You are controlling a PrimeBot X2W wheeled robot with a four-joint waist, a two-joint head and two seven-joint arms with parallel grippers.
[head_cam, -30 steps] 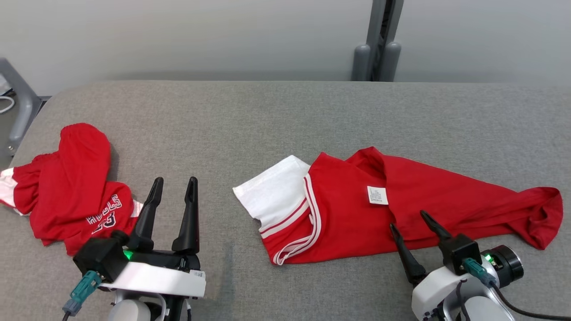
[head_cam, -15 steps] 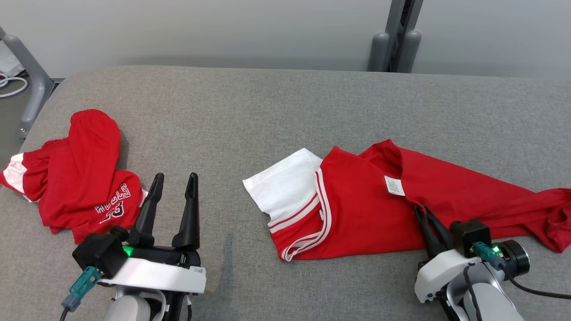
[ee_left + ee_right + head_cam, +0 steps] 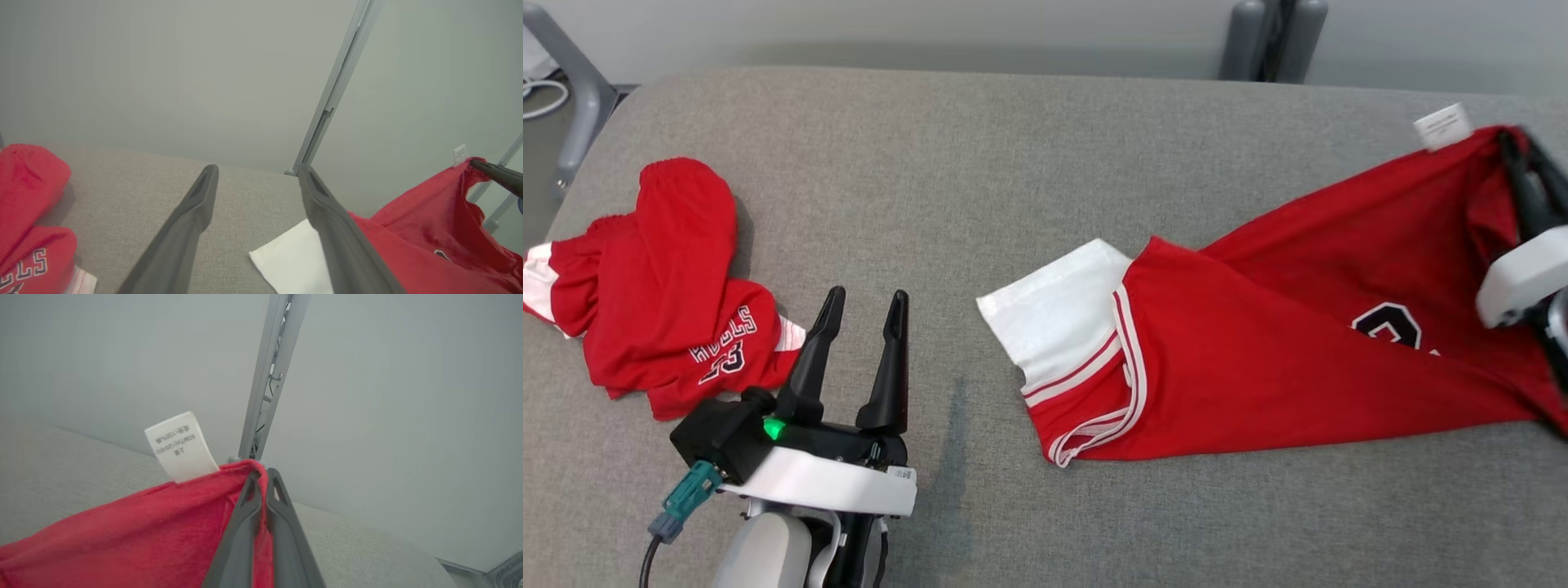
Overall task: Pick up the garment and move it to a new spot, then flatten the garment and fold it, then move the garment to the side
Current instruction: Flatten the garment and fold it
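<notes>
**Garment stretched slantwise, one corner held up at far right**

Garment (image 3: 1258, 367) lies on the right half of the grey surface (image 3: 1013, 163). Its long axis runs on a slant, from a white panel near the middle of the surface to a raised red corner at the far right. The white end points toward the robot's left and lies flat, edged with red and white stripes. The red body widens toward the right and rises off the surface at the held corner.

The right gripper (image 3: 1512, 140) has its jaws clenched on the red edge at that corner. A white tag (image 3: 1443, 126) stands up just beside the grip. Its print is upside down in the right wrist view; "60MTH" can be made out, and the rest is too small. Part of a black numeral with a white outline shows on the red cloth below the grip.

The left gripper (image 3: 867, 294) hovers at the lower left, jaws released and apart, holding nothing. Just beside it lies a red heap (image 3: 662, 286) with tilted lettering ending in "LS" and the number 23.
</notes>
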